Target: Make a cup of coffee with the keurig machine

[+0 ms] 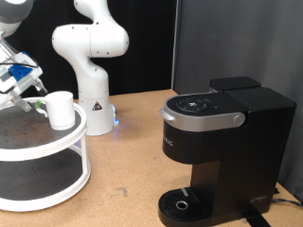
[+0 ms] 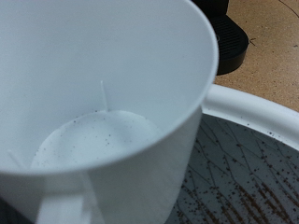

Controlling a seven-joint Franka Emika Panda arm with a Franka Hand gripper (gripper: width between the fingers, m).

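The gripper (image 1: 31, 97) was at the far left of the exterior view, reaching in over a round white two-tier stand (image 1: 57, 151). Its fingers were right up against the cup (image 1: 61, 110), which stood on the stand's upper tier near the right-hand rim. From where I stood I could not tell whether the fingers were closed on it or merely beside it. Through the wrist view the cup (image 2: 103, 103) filled nearly everything, its white inside speckled with dark flecks at the bottom, with the stand's white rim (image 2: 252, 107) curving behind it. The keurig machine (image 1: 213, 151) sat well apart on the wooden table (image 1: 133, 123), towards the near right, lid down. The white robot base (image 1: 92, 57) stood behind the stand.
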